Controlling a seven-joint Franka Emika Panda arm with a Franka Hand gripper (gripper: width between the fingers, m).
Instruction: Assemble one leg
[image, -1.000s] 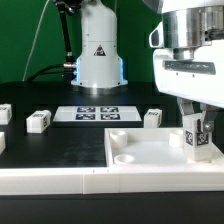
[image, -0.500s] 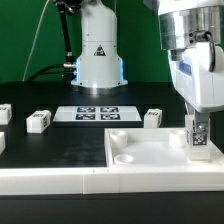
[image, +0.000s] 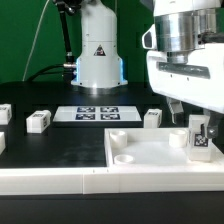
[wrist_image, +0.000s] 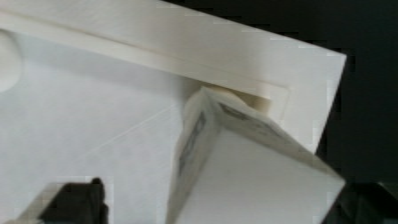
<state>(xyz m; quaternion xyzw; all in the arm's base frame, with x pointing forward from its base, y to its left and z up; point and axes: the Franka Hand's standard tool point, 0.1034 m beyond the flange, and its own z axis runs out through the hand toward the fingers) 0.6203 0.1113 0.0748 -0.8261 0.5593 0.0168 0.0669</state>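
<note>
The leg (image: 201, 137), a small white block with a black-and-white tag, stands upright at the corner of the large white plate (image: 140, 152) on the exterior view's right. My gripper (image: 198, 120) comes down from above and is open around the leg's upper part. In the wrist view the leg (wrist_image: 249, 170) fills the space between my gripper's (wrist_image: 222, 205) two dark fingers (wrist_image: 71, 203), over the plate's (wrist_image: 89, 110) corner. Where the leg's foot meets the plate is hidden.
Three more tagged legs lie on the dark table, two (image: 38, 121) at the left and one (image: 152, 118) behind the plate. A further white part (image: 3, 114) shows at the left edge. The marker board (image: 98, 113) lies before the robot base (image: 98, 55).
My gripper hand has turned about its vertical axis over the leg between the frames. The leg stays at the same corner of the plate.
</note>
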